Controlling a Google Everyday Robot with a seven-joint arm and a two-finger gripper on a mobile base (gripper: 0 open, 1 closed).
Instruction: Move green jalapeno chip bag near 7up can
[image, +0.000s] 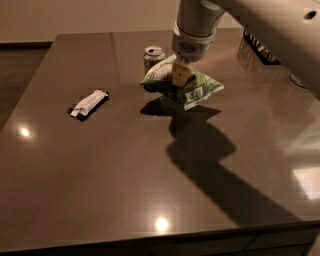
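Observation:
The green jalapeno chip bag (192, 87) hangs crumpled just above the dark table, its shadow on the surface below it. My gripper (180, 75) comes down from above and is opening at the bag's top middle, with a tan finger pad showing against the green. The 7up can (153, 57) stands upright just behind and left of the bag, close to its left end. I cannot tell if the bag touches the can.
A small white-and-black wrapped bar (88, 103) lies at the left of the table (125, 185). A black-and-white patterned object (260, 50) sits at the far right edge behind my arm. The table's front edge runs along the bottom.

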